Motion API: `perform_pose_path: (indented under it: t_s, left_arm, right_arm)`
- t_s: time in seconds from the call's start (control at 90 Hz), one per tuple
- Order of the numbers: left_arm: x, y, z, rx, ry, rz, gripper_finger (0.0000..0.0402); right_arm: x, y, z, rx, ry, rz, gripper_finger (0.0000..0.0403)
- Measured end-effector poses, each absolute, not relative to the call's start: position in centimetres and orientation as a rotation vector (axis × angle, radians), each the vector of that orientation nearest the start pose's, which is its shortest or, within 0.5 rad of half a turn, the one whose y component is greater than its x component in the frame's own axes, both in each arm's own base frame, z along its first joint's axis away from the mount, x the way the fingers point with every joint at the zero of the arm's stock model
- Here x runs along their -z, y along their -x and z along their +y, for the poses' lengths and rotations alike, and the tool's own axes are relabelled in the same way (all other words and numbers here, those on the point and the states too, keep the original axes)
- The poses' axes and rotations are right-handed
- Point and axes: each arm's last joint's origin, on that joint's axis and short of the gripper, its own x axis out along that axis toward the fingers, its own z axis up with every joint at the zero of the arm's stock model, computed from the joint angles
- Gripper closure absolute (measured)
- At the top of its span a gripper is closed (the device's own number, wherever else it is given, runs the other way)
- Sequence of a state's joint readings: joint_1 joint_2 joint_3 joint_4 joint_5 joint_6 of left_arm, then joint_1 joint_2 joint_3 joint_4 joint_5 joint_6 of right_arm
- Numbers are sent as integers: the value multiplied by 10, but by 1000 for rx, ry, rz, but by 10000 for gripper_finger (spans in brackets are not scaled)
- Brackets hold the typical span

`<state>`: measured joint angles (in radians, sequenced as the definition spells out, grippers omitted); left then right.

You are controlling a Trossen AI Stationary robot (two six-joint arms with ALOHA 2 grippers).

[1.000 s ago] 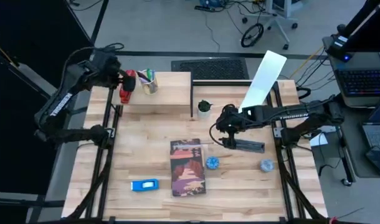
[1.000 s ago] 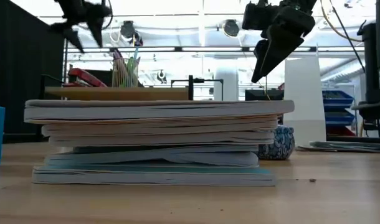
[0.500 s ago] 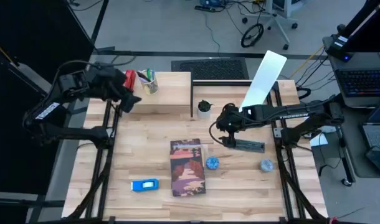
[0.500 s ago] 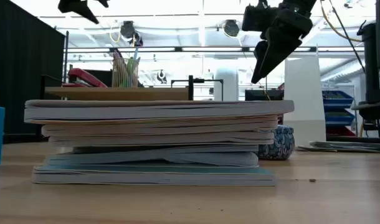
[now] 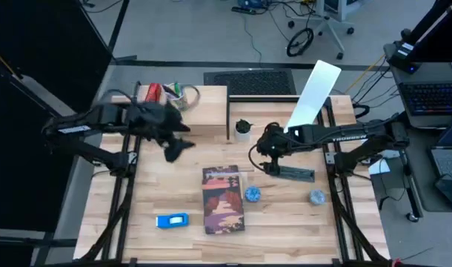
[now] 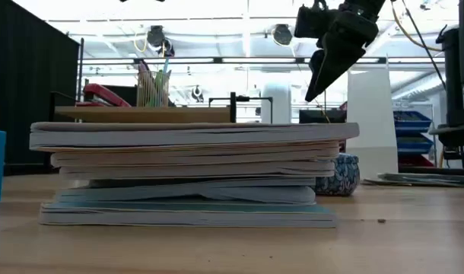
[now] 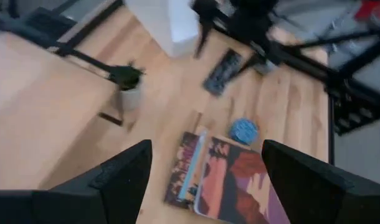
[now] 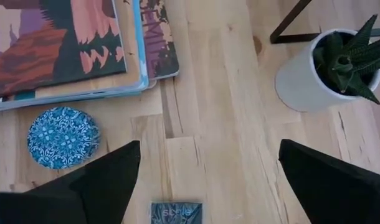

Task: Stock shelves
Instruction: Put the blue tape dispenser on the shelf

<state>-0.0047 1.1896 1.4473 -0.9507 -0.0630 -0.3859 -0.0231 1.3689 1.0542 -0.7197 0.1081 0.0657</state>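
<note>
Plank shelving of light wood on thin black legs (image 5: 200, 111) stood at the table's far edge, carrying a red stapler (image 5: 150, 92) and a cup of pens (image 5: 181, 94). Beside it leaned the tall white box-shaped file holder (image 5: 313, 93), near a small potted plant in a white pot (image 5: 243, 128). The left gripper (image 5: 175, 143) hovered in front of the shelf, fingers (image 7: 118, 177) spread wide and empty. The right gripper (image 5: 272, 159) hung above the bare tabletop, also open, between the plant and a stack of colourful books (image 5: 224, 197).
</note>
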Motion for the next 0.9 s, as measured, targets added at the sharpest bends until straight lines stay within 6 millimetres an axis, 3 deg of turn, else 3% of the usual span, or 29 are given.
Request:
perform_pose_path:
  t_s: [0.322, 0.678, 0.9]
  left_arm:
    - [-412, -256, -61, -69, 54, 678, 110]
    - [-396, -282, -62, -51, -42, 710, 110]
    - [-395, -283, -65, -47, -53, 709, 110]
  right_arm:
    - [-260, -267, -9, 140, 7, 1037, 40]
    - [-262, -271, -9, 125, 34, 993, 40]
    - [-261, -269, -8, 133, 7, 1017, 40]
